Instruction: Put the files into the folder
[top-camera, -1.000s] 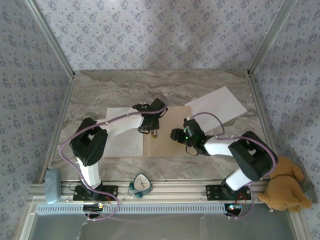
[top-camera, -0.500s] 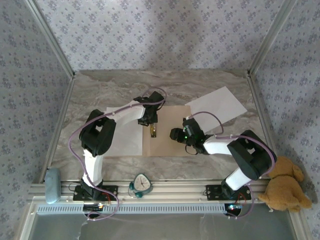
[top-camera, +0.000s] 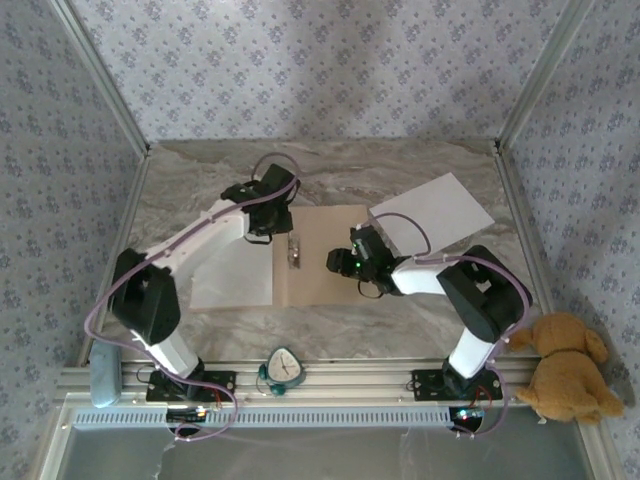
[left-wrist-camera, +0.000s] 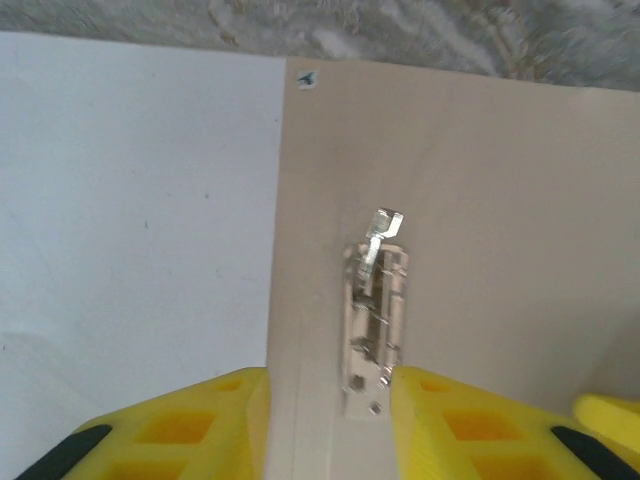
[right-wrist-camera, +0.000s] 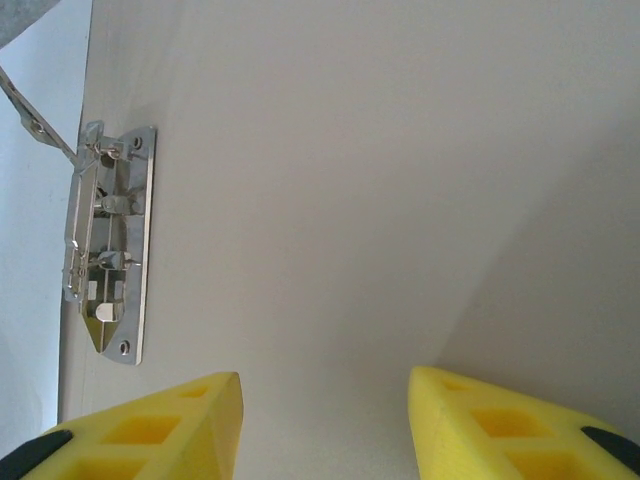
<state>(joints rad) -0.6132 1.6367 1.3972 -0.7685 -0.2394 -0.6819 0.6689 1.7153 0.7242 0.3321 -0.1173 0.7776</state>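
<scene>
**Two sheets, one folder, both grippers open over it**

At the far left, a blue-grey pad (top-camera: 105, 372) lies on the metal rail at the counter's near edge. The left arm reaches from there to the middle of the counter. The first white sheet (top-camera: 235, 275) lies flat beneath it, on the open folder's left cover, its right edge along the spine. The left gripper (top-camera: 262, 225) hangs over that seam. In the left wrist view its yellow fingers (left-wrist-camera: 200, 425) stand apart, gripping nothing, with the near end of the metal clip (left-wrist-camera: 375, 300) between them.

There is one tan folder, lying flat in the middle of the counter. Its one clip (top-camera: 295, 250) sits beside its spine, with a thin lever jutting from one end. A small triangular gadget (top-camera: 285, 368) sits on the rail below.

The right gripper (top-camera: 340, 262) is over the folder's right half, with its fingers (right-wrist-camera: 150, 430) spread and only bare cardboard between them. The second white sheet (top-camera: 435, 210) lies askew further right, one corner just beside the folder's far right corner. That makes two sheets, one on the folder's left cover and one outside it. A tan plush dog (top-camera: 565, 365) sits by the right arm's base.

The counter (top-camera: 200, 170) is grey-brown marble pattern, enclosed by aluminium posts and pale, small-flowered wallpaper (top-camera: 300, 60).
</scene>
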